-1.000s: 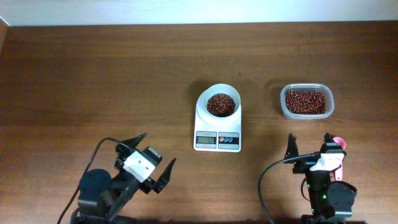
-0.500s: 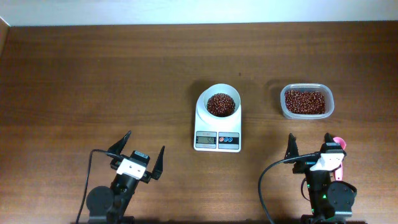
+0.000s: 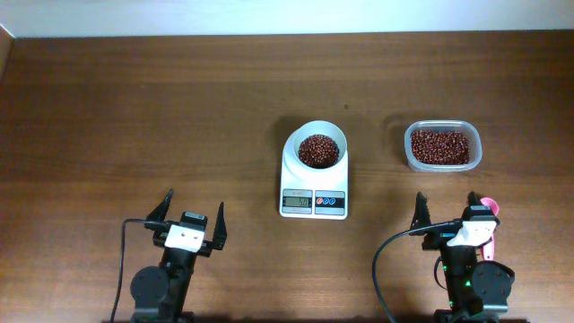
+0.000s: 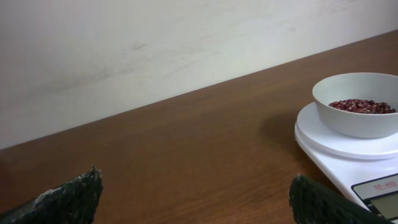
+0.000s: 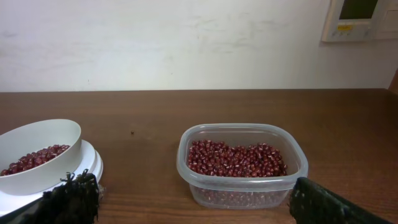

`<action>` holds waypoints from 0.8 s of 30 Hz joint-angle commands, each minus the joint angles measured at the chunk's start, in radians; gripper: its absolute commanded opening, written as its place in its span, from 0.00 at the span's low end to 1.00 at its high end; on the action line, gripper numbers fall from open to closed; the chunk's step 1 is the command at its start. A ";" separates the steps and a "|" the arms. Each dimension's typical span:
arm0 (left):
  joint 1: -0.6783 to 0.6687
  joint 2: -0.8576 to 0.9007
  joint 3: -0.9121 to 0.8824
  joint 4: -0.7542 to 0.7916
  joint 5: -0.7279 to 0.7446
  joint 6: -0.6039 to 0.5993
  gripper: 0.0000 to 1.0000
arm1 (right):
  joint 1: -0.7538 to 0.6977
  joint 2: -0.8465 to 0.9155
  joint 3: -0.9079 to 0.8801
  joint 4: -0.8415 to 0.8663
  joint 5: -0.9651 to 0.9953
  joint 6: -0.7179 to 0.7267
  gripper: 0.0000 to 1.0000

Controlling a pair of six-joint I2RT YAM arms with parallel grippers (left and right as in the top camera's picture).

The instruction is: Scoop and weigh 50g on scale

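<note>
left pincer (image 3: 191,216) and right pincer (image 3: 451,212) both gape wide, seemingly holding nothing.

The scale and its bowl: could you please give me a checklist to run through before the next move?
1. Bowl seated on the scale: ok.
2. Beans in the bowl, none seen spilled around it: ok.
3. Display shows the target weight: cannot tell, digits too small.
4. Left claw open, empty and clear of the scale: ok.
5. Right claw open and empty: ok.
6. Tub upright, apart from the scale: ok.
</note>
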 commanded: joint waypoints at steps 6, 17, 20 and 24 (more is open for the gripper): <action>-0.019 -0.010 -0.010 0.002 -0.017 -0.010 0.99 | 0.005 -0.006 -0.005 -0.007 0.010 0.010 0.99; -0.017 -0.010 -0.010 0.002 -0.018 -0.010 0.99 | 0.005 -0.006 -0.005 -0.007 0.010 0.010 0.99; -0.017 -0.010 -0.009 0.045 -0.043 -0.006 0.99 | 0.005 -0.006 -0.005 -0.007 0.010 0.010 0.99; -0.018 -0.010 -0.008 0.058 -0.044 -0.007 0.99 | 0.005 -0.006 -0.005 -0.007 0.009 0.010 0.99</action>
